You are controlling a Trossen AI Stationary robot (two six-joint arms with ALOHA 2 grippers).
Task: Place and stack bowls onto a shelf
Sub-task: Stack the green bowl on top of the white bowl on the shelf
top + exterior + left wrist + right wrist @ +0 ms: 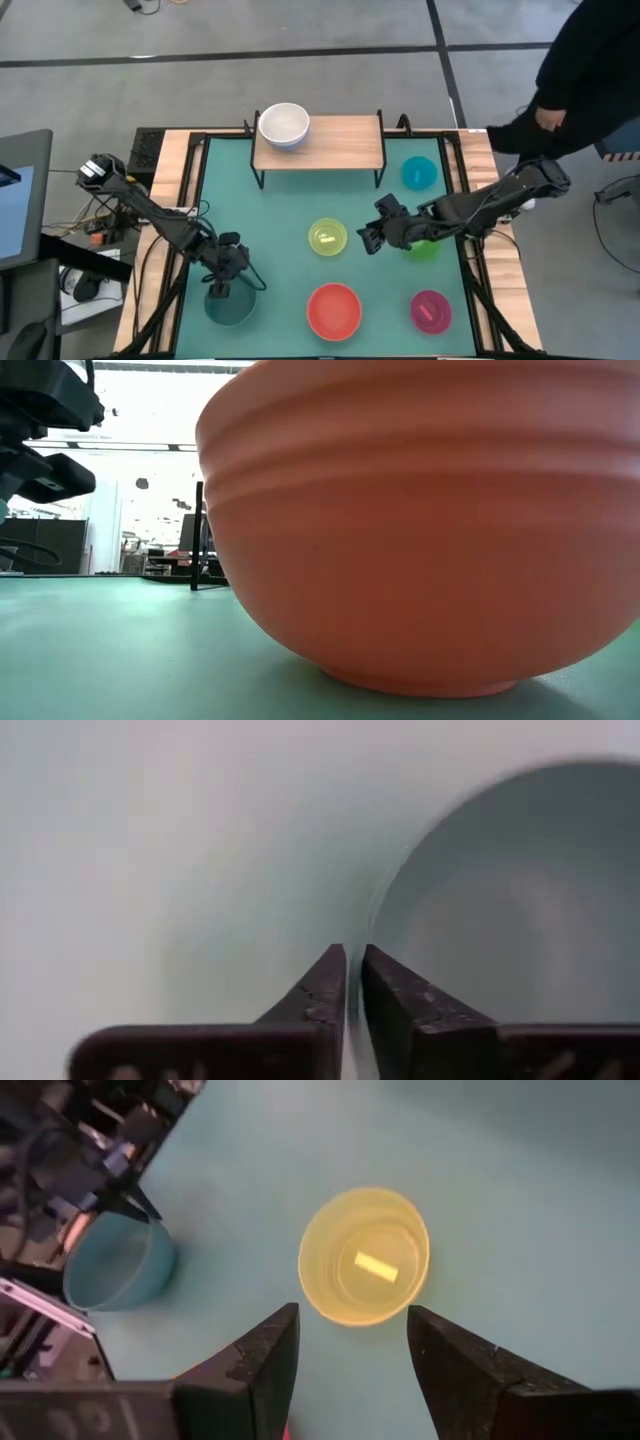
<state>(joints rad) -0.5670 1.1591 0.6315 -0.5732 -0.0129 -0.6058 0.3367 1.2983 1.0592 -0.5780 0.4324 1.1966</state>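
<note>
Bowls: one white shelved, six tabled

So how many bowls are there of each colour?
White bowl, on the shelf: 1
Cyan bowl: 1
Yellow-green bowl: 1
Green bowl, partly under the right arm: 1
Dark teal bowl, its rim pinched by the left gripper: 1
Red bowl: 1
Magenta bowl: 1
Total: 7 bowls

Grey tiled floor, dark seams
</note>
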